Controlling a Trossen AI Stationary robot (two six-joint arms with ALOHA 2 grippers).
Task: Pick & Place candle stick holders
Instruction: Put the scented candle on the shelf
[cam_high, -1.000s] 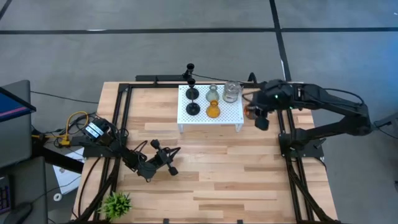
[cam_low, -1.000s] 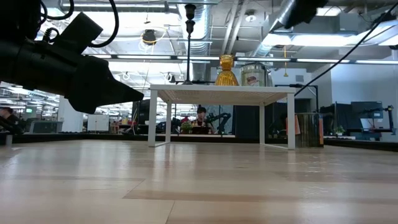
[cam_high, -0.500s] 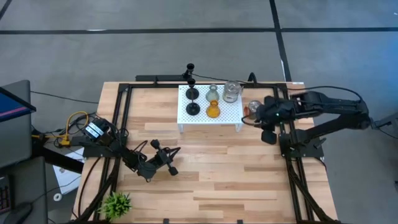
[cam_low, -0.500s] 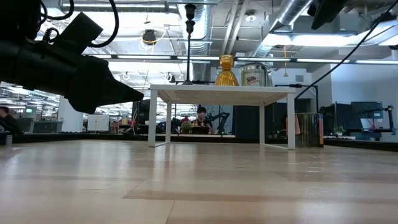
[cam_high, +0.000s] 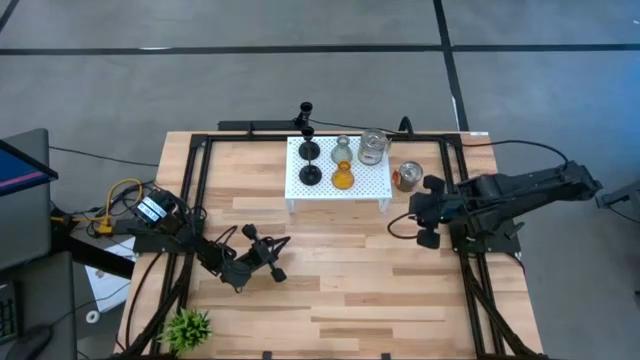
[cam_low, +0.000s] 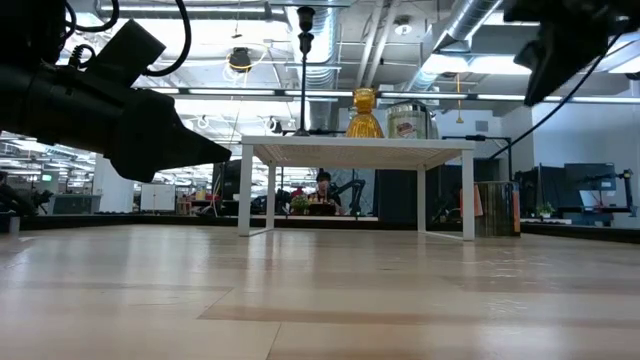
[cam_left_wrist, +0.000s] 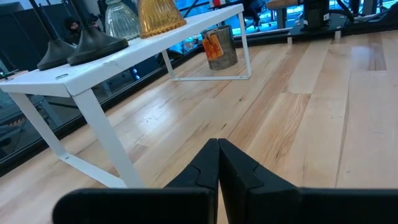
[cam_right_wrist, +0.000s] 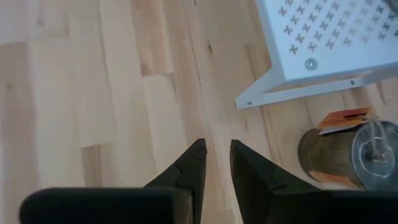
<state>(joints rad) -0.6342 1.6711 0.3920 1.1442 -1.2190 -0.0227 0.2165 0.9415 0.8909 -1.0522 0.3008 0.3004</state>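
Note:
Two black candle stick holders (cam_high: 309, 150) (cam_high: 311, 175) with disc bases and slim stems stand on a white perforated stand (cam_high: 370, 185). A squat pale-green glass holder (cam_high: 342, 150) and an amber one (cam_high: 343, 178) stand beside them. All show in the left wrist view too: black bases (cam_left_wrist: 93, 43), pale-green (cam_left_wrist: 121, 18), amber (cam_left_wrist: 160, 14). My left gripper (cam_high: 275, 258) is shut and empty near the table's left front. My right gripper (cam_high: 425, 212) hovers right of the stand, fingers slightly apart (cam_right_wrist: 217, 149), empty.
A clear glass jar (cam_high: 373, 148) stands on the stand's far right corner. A brown jar with an orange label (cam_high: 408, 176) stands on the table right of the stand, close to my right gripper. A small green plant (cam_high: 187, 326) sits at the near left corner.
My right gripper has drawn back from beside the stand's right end toward the table's near edge and a little right. The brown jar, well below it a second ago, now stands alone on the table. My left arm has kept still.

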